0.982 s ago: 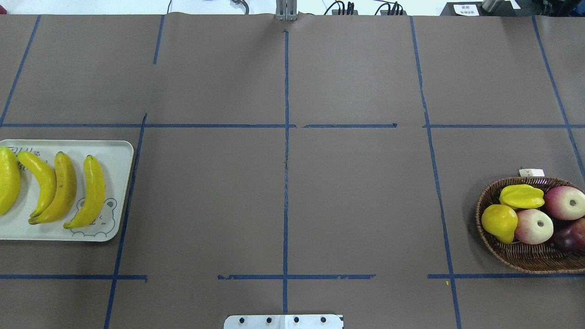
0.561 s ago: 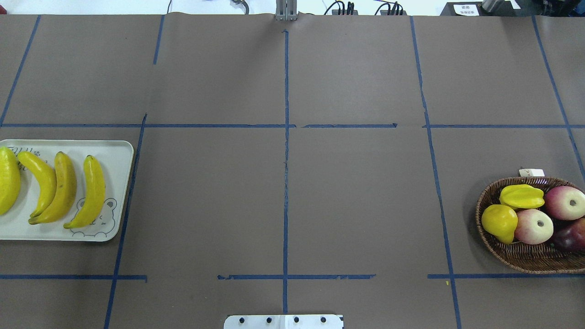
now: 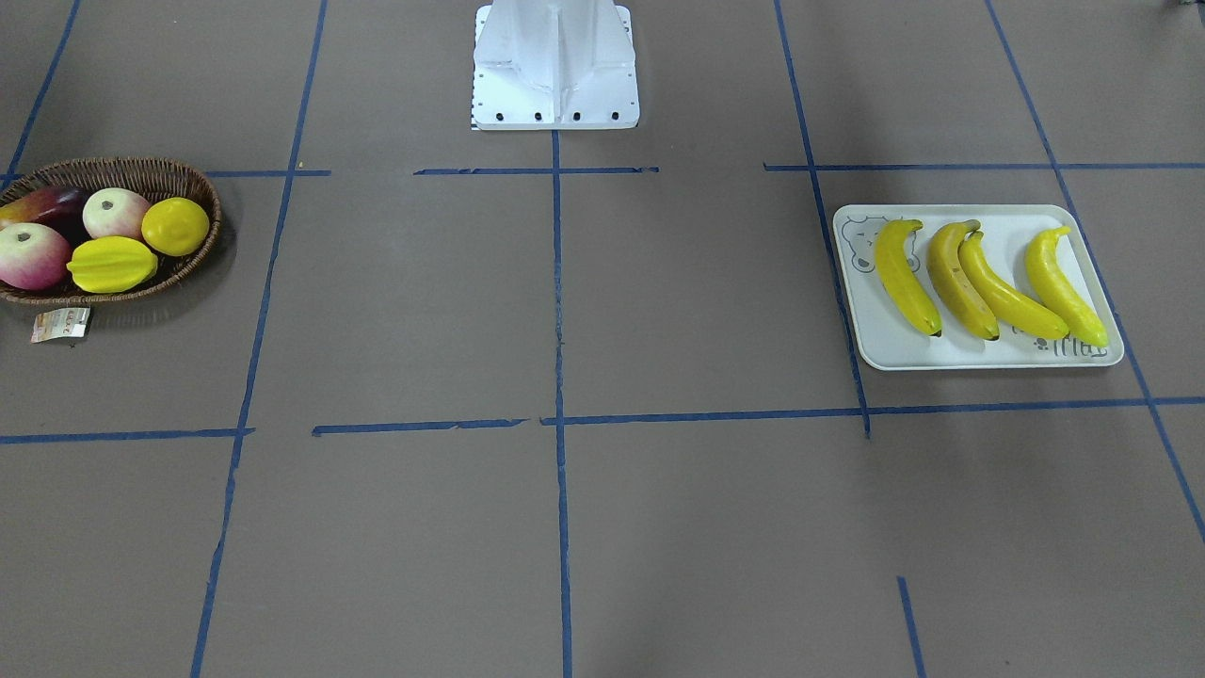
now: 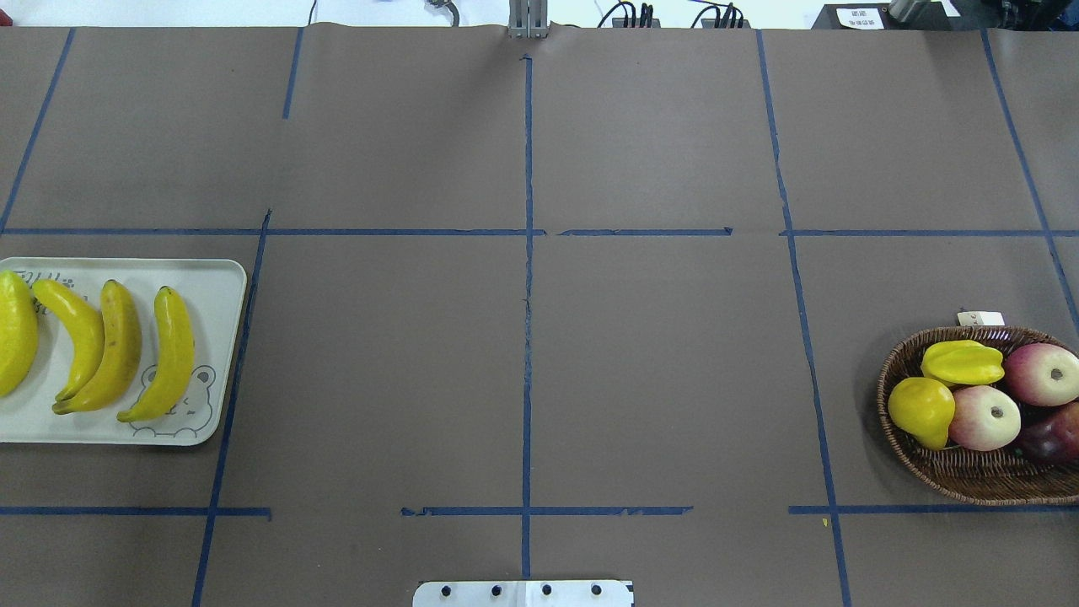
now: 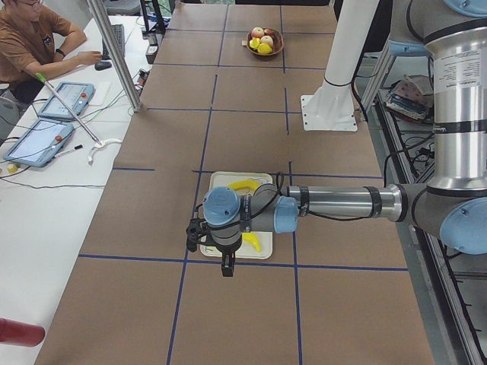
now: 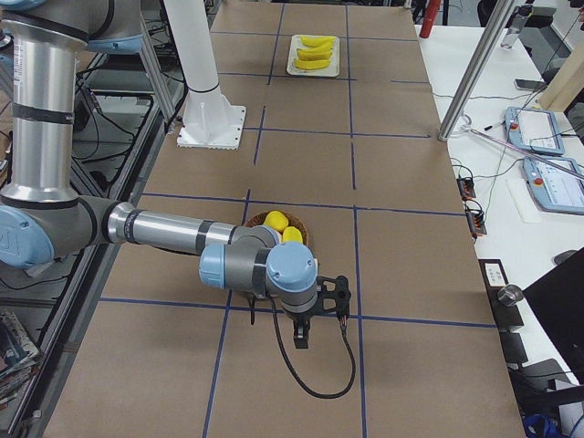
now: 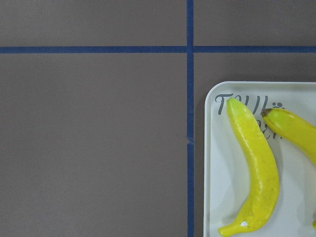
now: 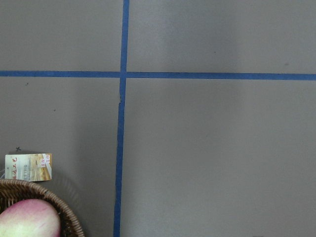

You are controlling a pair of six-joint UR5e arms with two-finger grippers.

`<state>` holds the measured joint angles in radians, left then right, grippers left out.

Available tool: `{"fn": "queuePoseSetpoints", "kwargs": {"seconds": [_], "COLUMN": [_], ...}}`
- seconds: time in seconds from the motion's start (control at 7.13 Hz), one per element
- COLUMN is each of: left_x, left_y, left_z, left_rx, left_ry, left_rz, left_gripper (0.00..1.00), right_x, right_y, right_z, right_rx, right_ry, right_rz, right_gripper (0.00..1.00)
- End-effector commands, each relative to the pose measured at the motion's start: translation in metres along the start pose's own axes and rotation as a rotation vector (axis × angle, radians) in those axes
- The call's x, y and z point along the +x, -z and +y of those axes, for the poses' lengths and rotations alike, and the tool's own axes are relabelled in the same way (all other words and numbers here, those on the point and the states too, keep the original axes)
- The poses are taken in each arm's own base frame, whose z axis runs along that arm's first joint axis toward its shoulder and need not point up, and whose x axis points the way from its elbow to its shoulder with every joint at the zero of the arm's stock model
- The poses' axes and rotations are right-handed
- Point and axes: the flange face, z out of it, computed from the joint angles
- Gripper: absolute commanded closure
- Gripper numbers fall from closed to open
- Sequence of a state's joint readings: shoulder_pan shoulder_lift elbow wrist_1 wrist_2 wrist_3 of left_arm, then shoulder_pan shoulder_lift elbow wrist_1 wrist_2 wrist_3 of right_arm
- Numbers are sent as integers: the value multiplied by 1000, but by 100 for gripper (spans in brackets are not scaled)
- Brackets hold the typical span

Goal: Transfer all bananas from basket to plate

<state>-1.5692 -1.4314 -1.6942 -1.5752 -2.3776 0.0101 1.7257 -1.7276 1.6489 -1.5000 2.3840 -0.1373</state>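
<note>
all four bananas [image 4: 118,346] lie side by side on the plate [image 4: 215,295] by the left gripper [image 5: 227,266]; the basket [image 4: 952,480] (by the right gripper [image 6: 301,336]) holds none; whether either gripper is open cannot be told.

The left arm [image 5: 335,202] and right arm [image 6: 169,230] are silver tubes with pale-blue joint caps; the right gripper [image 6: 301,339] is black.

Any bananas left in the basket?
No, the basket holds apples, a starfruit and a lemon; all four bananas lie on the plate.
</note>
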Motion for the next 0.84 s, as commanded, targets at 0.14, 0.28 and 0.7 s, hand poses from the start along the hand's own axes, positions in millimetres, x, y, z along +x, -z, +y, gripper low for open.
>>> {"fn": "queuePoseSetpoints", "kwargs": {"seconds": [0.14,0.28,0.7], "left_x": [0,0,0], "left_y": [0,0,0], "left_z": [0,0,-1], "left_rx": [-1,-1,1], "left_ry": [3,1,0], "left_rz": [0,0,0], "left_gripper": [0,0,0], "right_x": [-1,-2,-1], "right_y": [1,1,1], "right_z": [-1,-1,0], "right_rx": [3,4,0], "right_ry": [2,1,-5], "right_rz": [-7,-7,-6], "right_gripper": [0,0,0]}}
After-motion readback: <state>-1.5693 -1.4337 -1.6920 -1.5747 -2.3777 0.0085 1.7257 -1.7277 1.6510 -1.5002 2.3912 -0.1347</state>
